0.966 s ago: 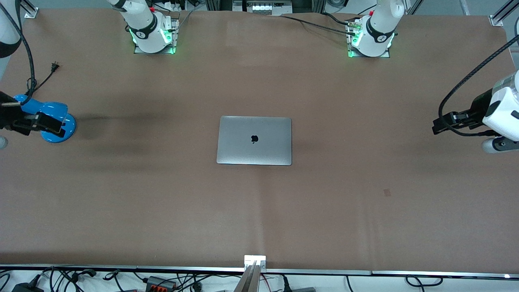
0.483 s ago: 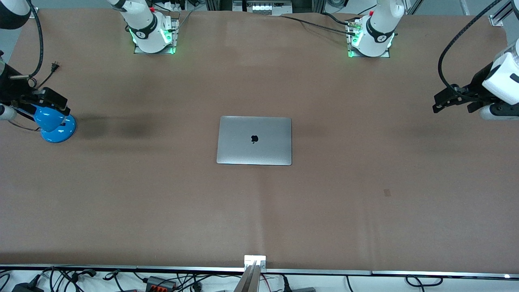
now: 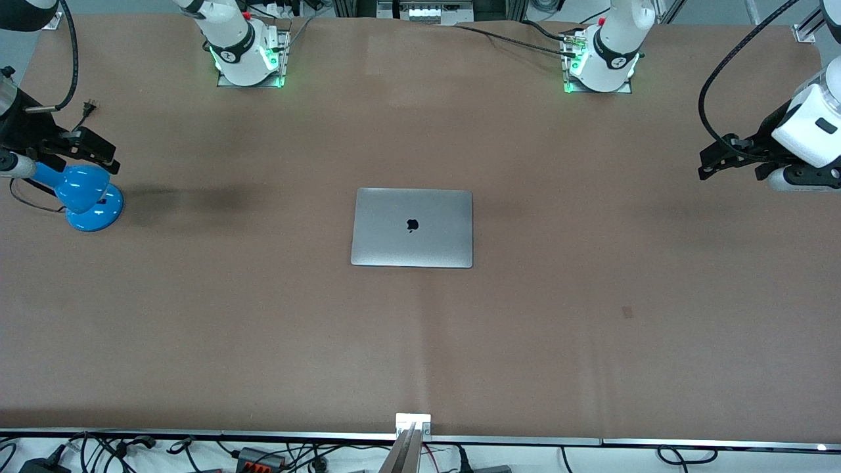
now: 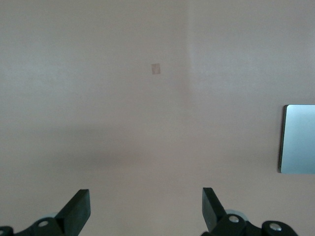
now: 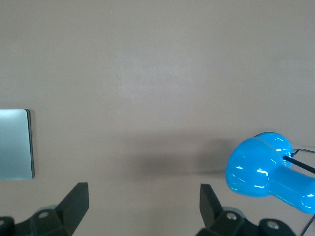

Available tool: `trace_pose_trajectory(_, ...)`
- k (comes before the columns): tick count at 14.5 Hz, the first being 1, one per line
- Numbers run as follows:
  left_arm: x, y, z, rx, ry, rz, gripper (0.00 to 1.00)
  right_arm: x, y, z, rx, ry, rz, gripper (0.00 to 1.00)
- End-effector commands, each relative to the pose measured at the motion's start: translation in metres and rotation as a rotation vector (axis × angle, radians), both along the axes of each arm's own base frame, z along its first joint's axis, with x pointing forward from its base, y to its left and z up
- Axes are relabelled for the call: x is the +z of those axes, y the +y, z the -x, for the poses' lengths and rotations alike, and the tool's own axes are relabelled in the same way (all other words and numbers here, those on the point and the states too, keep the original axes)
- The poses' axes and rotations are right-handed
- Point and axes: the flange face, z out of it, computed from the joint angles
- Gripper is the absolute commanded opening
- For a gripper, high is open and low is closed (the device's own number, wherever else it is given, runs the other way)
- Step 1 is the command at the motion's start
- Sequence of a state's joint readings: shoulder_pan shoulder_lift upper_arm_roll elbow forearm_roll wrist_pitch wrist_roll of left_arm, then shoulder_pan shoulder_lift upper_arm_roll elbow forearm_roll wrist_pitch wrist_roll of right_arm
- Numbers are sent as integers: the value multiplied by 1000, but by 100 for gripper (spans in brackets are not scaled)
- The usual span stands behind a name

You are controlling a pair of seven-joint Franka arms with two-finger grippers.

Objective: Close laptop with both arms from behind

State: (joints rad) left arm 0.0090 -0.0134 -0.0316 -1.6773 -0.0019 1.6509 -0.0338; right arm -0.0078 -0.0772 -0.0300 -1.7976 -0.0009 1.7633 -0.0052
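Working across the front view from its left edge, you are seeing the right gripper [image 3: 98,154] hanging over the blue desk lamp [image 3: 82,197] at the right arm's end of the table [image 3: 591,341], well apart from the laptop [image 3: 412,227]. Its own wrist view is showing the fingers [image 5: 74,201] spread wide with nothing between them, the lamp [image 5: 268,172] beside one finger and a corner of the laptop [image 5: 15,144] at the edge of the picture.

The laptop is lying flat in the middle of the table, lid down with the apple logo [image 3: 412,225] facing up, its long axis running from one arm's end of the table toward the other. By the look of it, the closing is already done.

The left gripper [image 3: 726,157] is hovering over bare table toward the left arm's end, likewise well apart from the laptop. Its fingers [image 4: 78,206] are standing apart and empty, with the laptop's edge [image 4: 298,139] showing off to one side.

You are judging two arms about equally distant, the laptop lying midway between them. Any further move would mean both reaching inward along that long axis.
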Motion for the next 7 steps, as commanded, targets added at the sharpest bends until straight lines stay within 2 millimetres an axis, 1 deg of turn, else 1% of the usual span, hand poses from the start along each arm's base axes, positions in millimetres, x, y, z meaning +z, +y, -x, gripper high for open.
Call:
trace_pose_trajectory(1, 5, -2, 2, -27, -3, -20, 100, 3, -4, 6, -5, -9, 5, 100)
trace_pose_trajectory(3, 11, -3, 2, -30, -15, -21, 100, 3, -1, 7, -5, -2, 4, 100)
trace_pose_trajectory(5, 14, -6, 3, -34, -18, -20, 100, 8, 0, 8, -4, 6, 4, 100)
trace_pose_trajectory(6, 15, -14, 4, -48, -18, -20, 100, 7, -1, 9, -5, 8, 4, 100)
trace_pose_trajectory(7, 15, -19, 3, -57, -20, -20, 100, 7, -1, 9, -5, 8, 4, 100)
